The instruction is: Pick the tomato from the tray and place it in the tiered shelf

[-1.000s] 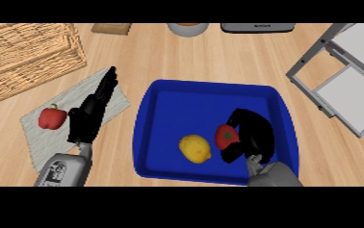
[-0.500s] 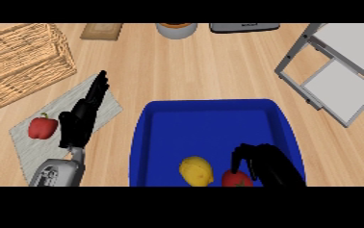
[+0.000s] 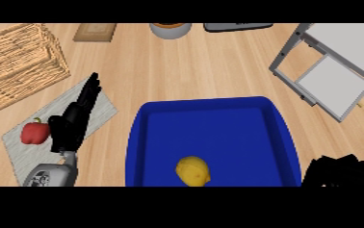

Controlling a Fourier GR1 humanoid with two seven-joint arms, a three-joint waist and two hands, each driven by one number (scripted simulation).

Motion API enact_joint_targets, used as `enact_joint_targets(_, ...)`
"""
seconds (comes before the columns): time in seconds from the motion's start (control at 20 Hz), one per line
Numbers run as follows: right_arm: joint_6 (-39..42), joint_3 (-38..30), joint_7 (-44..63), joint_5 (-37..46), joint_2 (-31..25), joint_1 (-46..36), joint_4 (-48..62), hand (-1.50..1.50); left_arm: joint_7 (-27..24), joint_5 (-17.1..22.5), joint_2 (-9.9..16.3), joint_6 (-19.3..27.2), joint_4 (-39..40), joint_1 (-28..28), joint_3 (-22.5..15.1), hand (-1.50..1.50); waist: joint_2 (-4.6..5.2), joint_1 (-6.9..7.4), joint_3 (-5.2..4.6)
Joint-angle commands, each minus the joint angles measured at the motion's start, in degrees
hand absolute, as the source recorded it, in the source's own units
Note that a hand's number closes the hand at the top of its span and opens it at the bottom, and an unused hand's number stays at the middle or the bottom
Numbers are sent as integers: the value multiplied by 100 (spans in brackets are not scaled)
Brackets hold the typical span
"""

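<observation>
The tomato, seen half a second before beside the lemon (image 3: pixel 192 170) in the blue tray (image 3: pixel 210 107), was hidden now, presumably carried off by the right robot hand (image 3: pixel 331 171), whose fingers could not be made out, toward the tiered shelf (image 3: pixel 323 73), while the left robot hand (image 3: pixel 74 119) was kept open.

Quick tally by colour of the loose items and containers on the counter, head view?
Red: 1, red bell pepper
Yellow: 1, yellow lemon-like fruit
Blue: 1, blue plastic tray
Tan: 2, woven wicker basket, small wooden board
Grey/white: 4, grey cloth mat, tiered metal shelf, grey round pot, grey-and-black flat device
Total: 9
</observation>
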Motion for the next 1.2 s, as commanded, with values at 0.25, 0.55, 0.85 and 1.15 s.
enact_joint_targets(0.25,516,-3562,-821,-2380,-603,732,38,150,-155,12,65,-117,-55,84,8,0,24,130,-17)
enact_joint_targets(0.55,1445,-5745,-1057,-3621,-1178,535,1390,150,30,-199,-182,-29,-207,4,-337,0,61,365,-21)
enact_joint_targets(0.85,2262,-6642,-758,-4189,-1593,94,2546,150,-247,-288,-227,-147,46,-89,-349,0,118,570,-23)
enact_joint_targets(1.15,1791,-6169,104,-3903,-2178,-1001,2997,150,115,-259,-293,-231,67,-461,-232,0,133,644,-23)
